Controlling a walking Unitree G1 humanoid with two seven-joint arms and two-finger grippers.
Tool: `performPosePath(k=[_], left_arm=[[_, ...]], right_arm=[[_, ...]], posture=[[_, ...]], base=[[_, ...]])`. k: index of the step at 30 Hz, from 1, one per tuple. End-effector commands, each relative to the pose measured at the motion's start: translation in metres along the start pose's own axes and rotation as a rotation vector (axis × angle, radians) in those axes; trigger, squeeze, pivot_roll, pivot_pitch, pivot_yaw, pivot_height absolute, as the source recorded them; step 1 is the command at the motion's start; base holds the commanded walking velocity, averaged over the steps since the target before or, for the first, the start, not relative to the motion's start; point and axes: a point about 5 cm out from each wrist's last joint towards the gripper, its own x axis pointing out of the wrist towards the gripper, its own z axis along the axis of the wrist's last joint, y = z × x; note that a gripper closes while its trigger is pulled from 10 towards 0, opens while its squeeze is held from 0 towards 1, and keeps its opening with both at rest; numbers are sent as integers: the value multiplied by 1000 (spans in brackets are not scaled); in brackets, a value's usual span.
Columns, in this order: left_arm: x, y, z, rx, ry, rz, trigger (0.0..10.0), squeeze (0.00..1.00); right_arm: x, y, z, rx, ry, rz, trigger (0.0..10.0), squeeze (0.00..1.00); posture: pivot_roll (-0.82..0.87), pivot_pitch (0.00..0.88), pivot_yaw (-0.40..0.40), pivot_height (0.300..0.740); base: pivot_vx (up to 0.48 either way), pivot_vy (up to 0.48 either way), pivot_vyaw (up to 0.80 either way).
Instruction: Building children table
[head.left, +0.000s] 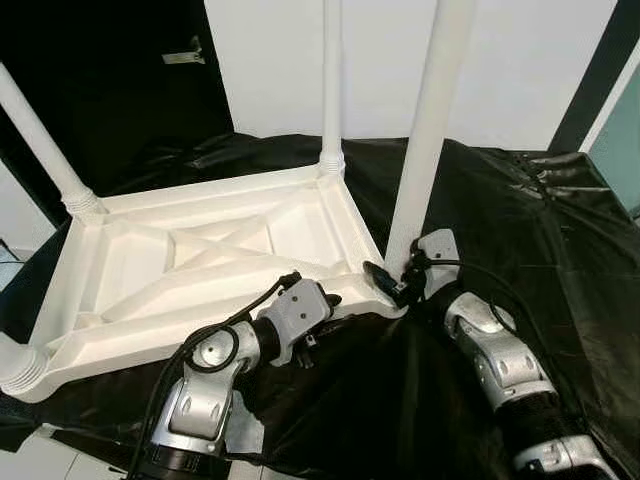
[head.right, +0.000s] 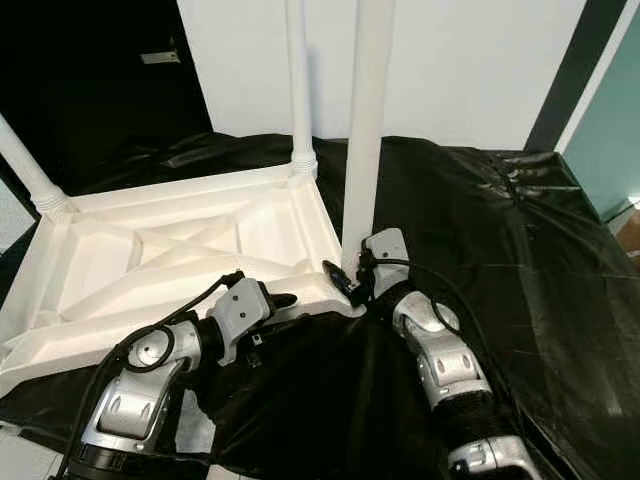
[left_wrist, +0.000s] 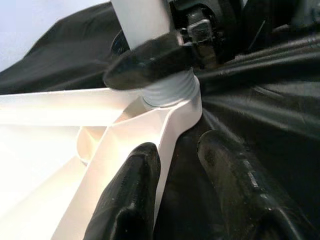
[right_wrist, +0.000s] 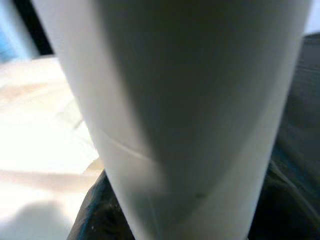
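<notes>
The children's table (head.left: 200, 250), white plastic, lies upside down on a black sheet (head.left: 520, 230) spread over the surface below, its ribbed underside facing up; legs stand in its corners, one at the far left (head.left: 35, 140), one at the far right (head.left: 331, 90), a stub of another at the near left (head.left: 15, 365); the near-right leg (head.left: 432, 120) rises tall from its ribbed socket at the near-right corner.

The left hand (head.left: 325, 302) reaches in from the near side to the table's near edge, just left of that corner; in the left wrist view its two black fingers (left_wrist: 132, 195) straddle the white rim, one on the inside and one on the sheet side, parted and not pressed together; I cannot tell whether they touch the rim.

The right hand (head.left: 395, 280) sits at the base of the near-right leg, clenched on it; one black finger (left_wrist: 150, 60) lies across the leg just above the socket, and in the right wrist view the white leg stands right against the camera.

Behind the sheet stands a white wall (head.left: 520, 60); a dark doorway (head.left: 100, 80) lies at the far left.
</notes>
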Motion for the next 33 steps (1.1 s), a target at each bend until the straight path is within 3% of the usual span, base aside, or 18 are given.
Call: performPosePath(k=[1, 8, 18, 19, 20, 21, 30, 33], left_arm=[[-2, 6, 1, 2, 7, 138, 10000, 0], [-1, 8, 3, 6, 7, 137, 10000, 0], [0, 8, 4, 11, 6, 134, 10000, 0], [0, 9, 4, 11, 6, 137, 10000, 0], [0, 9, 4, 11, 6, 137, 10000, 0], [0, 9, 4, 11, 6, 139, 10000, 0], [-1, 9, 4, 9, 6, 146, 10000, 0], [-2, 9, 3, 6, 7, 152, 10000, 0]], right_arm=[[-5, -8, -10, -6, 67, -102, 10000, 0], [-4, 13, -10, 116, 79, -272, 10000, 0], [-4, 20, 2, 116, 23, -231, 10000, 0], [-4, 20, 4, 113, 18, -228, 10000, 235], [-4, 20, 4, 113, 18, -228, 10000, 235], [-4, 20, 6, 110, 2, -213, 10000, 1000], [-9, 17, 15, 98, -53, -109, 10000, 1000], [-16, 6, 17, 59, -73, 35, 10000, 1000]], posture=[[-26, 0, 18, 740], [-17, 0, 18, 740], [-19, 0, 18, 740], [-19, 0, 18, 740], [-19, 0, 18, 740], [-18, 0, 15, 740], [-13, 0, 10, 740], [-15, 0, 5, 740]], base=[[0, 0, 0], [0, 0, 0], [0, 0, 0], [0, 0, 0], [0, 0, 0], [0, 0, 0], [0, 0, 0], [0, 0, 0]])
